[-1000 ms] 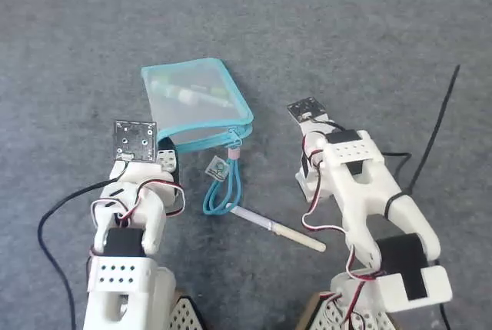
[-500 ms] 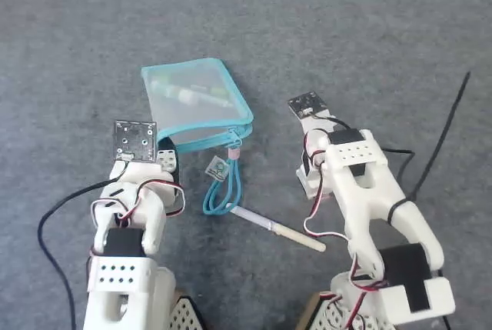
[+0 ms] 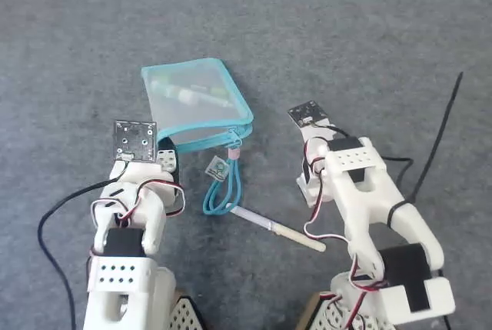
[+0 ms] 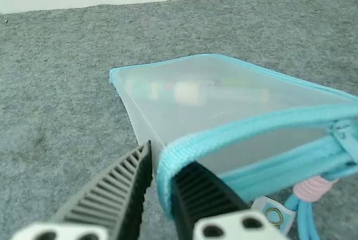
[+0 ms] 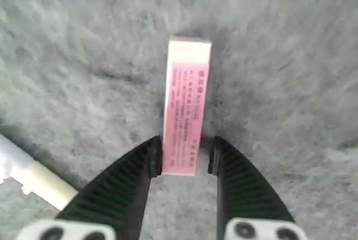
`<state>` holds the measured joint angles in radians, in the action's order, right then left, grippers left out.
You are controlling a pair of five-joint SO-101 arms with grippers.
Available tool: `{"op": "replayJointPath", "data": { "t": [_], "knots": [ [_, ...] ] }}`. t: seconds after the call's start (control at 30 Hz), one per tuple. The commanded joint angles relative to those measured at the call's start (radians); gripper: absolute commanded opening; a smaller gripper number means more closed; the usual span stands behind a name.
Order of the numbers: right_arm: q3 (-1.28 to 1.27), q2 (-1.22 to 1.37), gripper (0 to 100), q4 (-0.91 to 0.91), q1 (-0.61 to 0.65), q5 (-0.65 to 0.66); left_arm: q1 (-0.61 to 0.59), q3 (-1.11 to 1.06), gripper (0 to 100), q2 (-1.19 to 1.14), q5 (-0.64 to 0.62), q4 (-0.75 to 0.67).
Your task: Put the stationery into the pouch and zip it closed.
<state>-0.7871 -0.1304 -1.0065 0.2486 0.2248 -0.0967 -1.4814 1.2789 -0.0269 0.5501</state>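
1. The right fingers (image 5: 134,184) stand partly open astride the near end of the eraser (image 5: 187,106), one along each long side. One pad seems to touch it and the other sits just clear, so nothing is gripped yet.
2. The left fingers (image 4: 120,189) are closed on the pouch (image 4: 224,100), pinching its teal rim near a corner of the mouth and lifting that edge off the tabletop (image 3: 346,45).
3. The step in hand looks like picking up the eraser while the pouch is held open.
4. The next move calls for a square squeeze across the eraser's narrow width and a clean lift. The eraser then has to be carried left and away to the raised rim.
5. The eraser lies flat under the right arm. The pen lies between the arms, just beside the strap (image 3: 224,188). The pouch sits beyond the left arm with a marker (image 3: 192,95) already inside.
6. The right wrist view gives the straddle on the eraser, a spot the arm covers from above.
7. The high view gives the route and the pen's place.
8. The left wrist view gives the pinch, though how wide the mouth gapes is hard to judge.
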Motion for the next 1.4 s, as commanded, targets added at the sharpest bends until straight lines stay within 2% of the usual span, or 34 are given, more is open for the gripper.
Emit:
{"op": "replayJointPath", "data": {
  "t": [0.0, 0.1, 0.3, 0.53, 0.7, 0.9, 1.2, 1.37],
  "knots": [
    [0.003, -0.061, 9.9, 0.015, 0.012, 0.009, -0.002, 0.013, 1, -0.012, 0.015, -0.031],
    [-0.002, -0.061, 0.7, 0.015, 0.012, 0.008, -0.002, 0.013, 1, -0.012, 0.015, -0.031],
    [0.029, -0.097, 0.6, -0.035, -0.022, 0.017, -0.002, 0.013, 1, -0.012, 0.015, -0.029],
    [0.138, -0.369, 0.6, -0.24, -0.039, 0.097, -0.002, 0.013, 1, -0.014, 0.015, -0.031],
    [0.21, -0.556, 0.6, -0.375, 0.085, 0.141, -0.002, 0.013, 1, -0.018, 0.015, -0.031],
    [0.304, -0.613, 0.6, -0.492, 0.249, 0.143, -0.002, 0.013, 1, -0.018, 0.015, -0.031],
    [0.359, -0.591, 0.6, -0.432, 0.446, 0.144, -0.002, 0.013, 1, -0.018, 0.015, -0.031],
    [0.448, -0.4, 0.6, -0.435, 0.503, 0.138, -0.002, 0.013, 1, -0.018, 0.015, -0.031]
  ]
}}
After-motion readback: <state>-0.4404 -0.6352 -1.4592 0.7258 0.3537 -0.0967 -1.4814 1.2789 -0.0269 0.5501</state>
